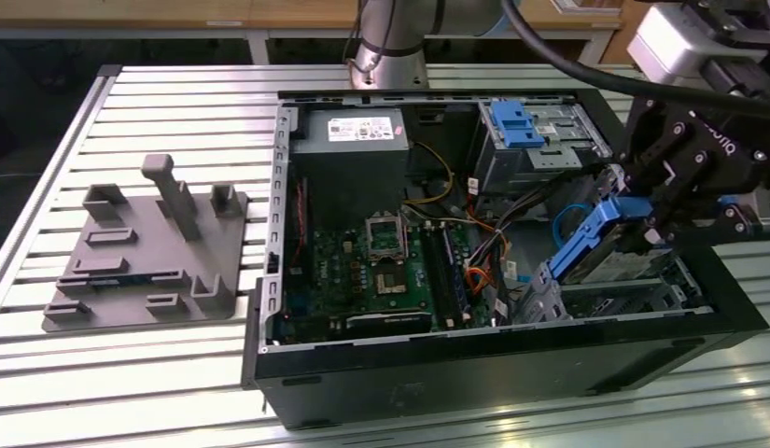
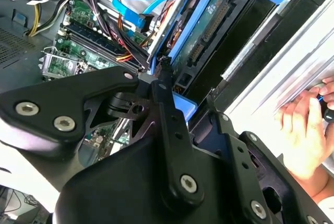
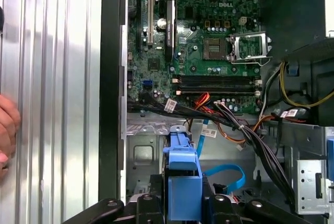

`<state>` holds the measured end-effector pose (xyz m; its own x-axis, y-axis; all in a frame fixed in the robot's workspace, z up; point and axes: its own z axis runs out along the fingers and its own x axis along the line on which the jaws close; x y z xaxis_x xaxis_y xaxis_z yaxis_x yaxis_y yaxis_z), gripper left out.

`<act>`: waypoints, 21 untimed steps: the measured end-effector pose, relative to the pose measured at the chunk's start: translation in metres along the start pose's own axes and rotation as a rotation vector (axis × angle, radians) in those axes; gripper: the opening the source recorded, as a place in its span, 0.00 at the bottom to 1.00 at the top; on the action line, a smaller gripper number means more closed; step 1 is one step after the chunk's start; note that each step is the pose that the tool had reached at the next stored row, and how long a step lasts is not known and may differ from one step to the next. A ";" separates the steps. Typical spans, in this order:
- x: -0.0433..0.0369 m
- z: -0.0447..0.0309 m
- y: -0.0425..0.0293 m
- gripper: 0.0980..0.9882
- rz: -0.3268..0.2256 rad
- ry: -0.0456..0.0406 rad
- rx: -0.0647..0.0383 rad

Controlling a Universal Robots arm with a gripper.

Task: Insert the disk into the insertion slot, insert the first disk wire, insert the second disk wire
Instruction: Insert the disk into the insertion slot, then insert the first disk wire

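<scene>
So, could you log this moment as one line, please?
gripper: shut on disk | disk: tilted over drive cage, not seated

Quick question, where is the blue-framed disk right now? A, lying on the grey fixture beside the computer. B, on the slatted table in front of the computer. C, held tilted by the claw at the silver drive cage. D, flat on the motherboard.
C: in the exterior view the claw grips the disk, which leans at an angle with its lower end at the insertion slot.
</scene>
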<state>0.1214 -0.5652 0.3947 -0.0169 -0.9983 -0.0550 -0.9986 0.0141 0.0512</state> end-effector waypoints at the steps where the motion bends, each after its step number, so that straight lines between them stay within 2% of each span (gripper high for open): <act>1: 0.0001 0.0014 -0.0001 0.30 0.000 0.0001 0.000; 4: 0.0002 0.0030 -0.0001 0.31 0.000 0.0000 0.000; 6: 0.0002 0.0030 -0.0001 0.44 0.000 0.0000 0.000; 7: 0.0002 0.0030 -0.0001 0.44 0.000 0.0000 0.000; 8: 0.0002 0.0032 -0.0002 0.52 0.000 -0.0003 0.000; 21: 0.0002 0.0031 -0.0002 0.52 -0.001 -0.0002 0.000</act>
<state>0.1214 -0.5652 0.3916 -0.0163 -0.9983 -0.0552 -0.9986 0.0135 0.0512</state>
